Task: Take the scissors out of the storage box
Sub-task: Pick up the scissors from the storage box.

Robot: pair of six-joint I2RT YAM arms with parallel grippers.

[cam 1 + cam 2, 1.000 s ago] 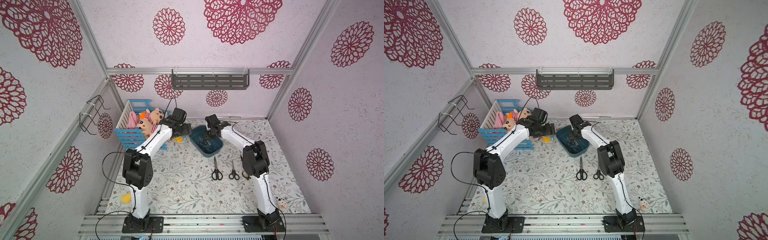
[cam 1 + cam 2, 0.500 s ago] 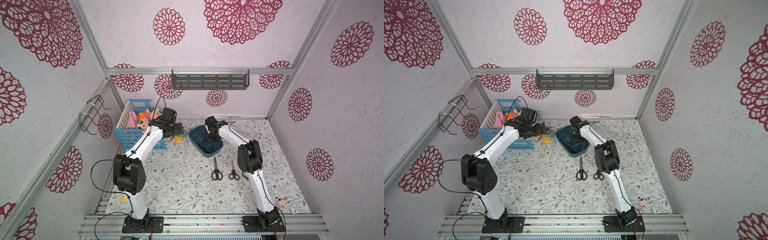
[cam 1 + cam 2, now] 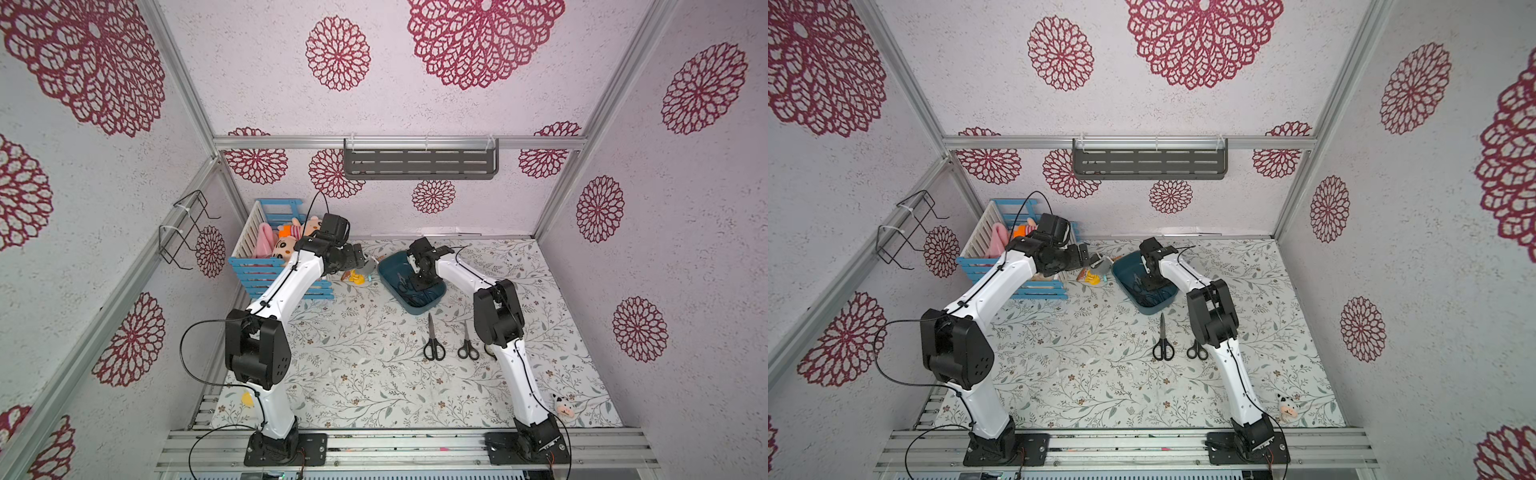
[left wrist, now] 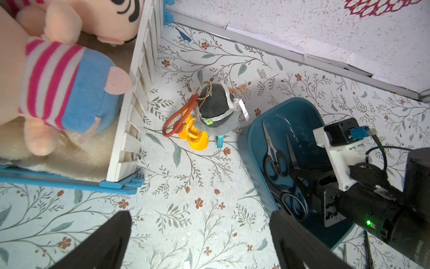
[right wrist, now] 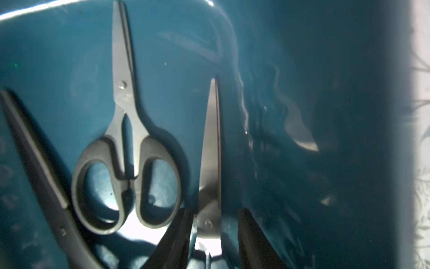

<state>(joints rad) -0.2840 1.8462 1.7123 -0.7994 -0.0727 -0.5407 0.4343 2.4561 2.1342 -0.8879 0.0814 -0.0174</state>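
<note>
Reaching into the box [image 3: 417, 309], the right pincer [image 5: 215, 212] is seen with jaws apart, astride one scissors [image 5: 210, 151] blade, not clamped. A black pair [image 5: 126, 163] is seen alongside. Three pairs [image 3: 433, 348] are laid on the counter [image 3: 365, 374]. The left pincer [image 4: 200, 213] is held wide apart beside the box.

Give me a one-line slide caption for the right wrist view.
Right gripper, jaws apart, straddles one scissors blade in the teal storage box; a dark-handled pair lies alongside.
</note>
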